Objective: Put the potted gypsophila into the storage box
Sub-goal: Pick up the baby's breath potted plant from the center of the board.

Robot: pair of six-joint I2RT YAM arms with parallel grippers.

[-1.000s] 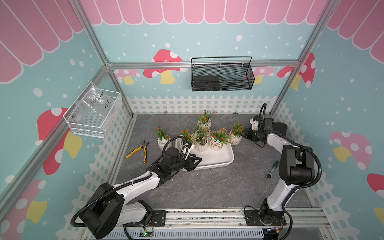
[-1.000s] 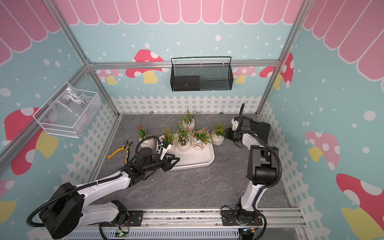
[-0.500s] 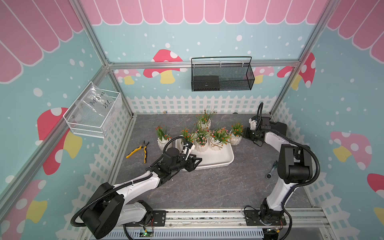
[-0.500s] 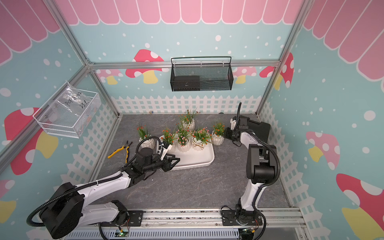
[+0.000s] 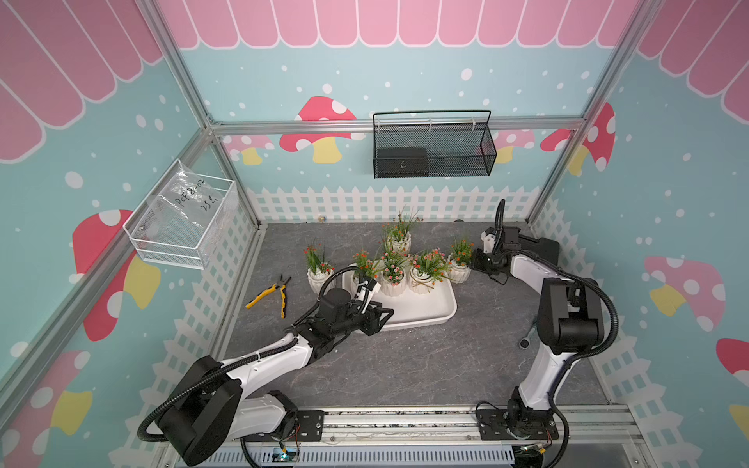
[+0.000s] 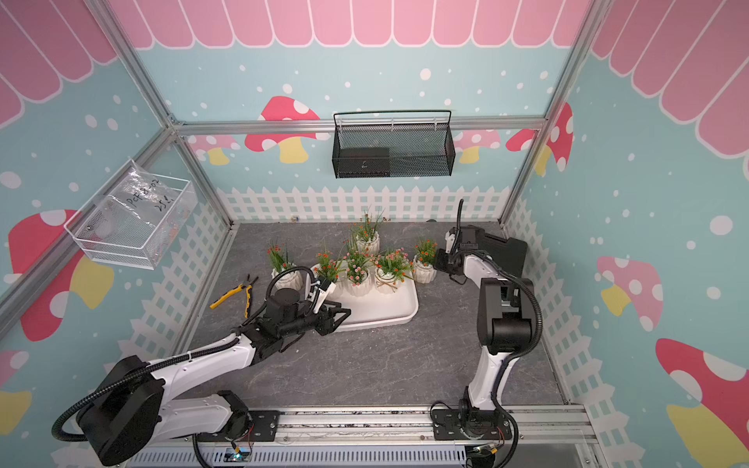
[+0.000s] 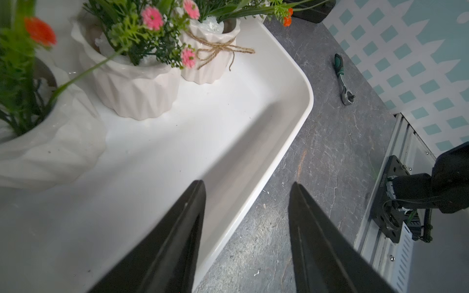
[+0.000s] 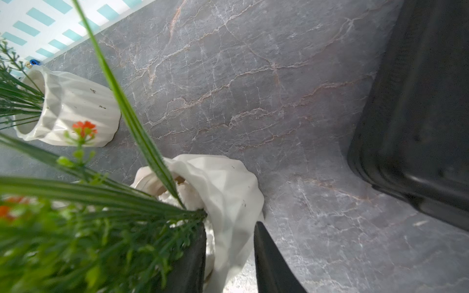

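Right gripper (image 5: 472, 261) has moved up to the rightmost potted gypsophila (image 5: 460, 273), which in both top views stands on the table (image 5: 405, 364) just beside the right end of the storage box (image 5: 439, 314), while 3 other pots (image 5: 423, 279) sit inside the box and 2 more on the table. Left wrist view: left gripper (image 7: 247, 184) half open, empty, straddling the box's near rim. Right wrist view: fingers (image 8: 269, 256) straddle that pot's wall, 1 inside, 1 outside; whether they clamp it I cannot tell.
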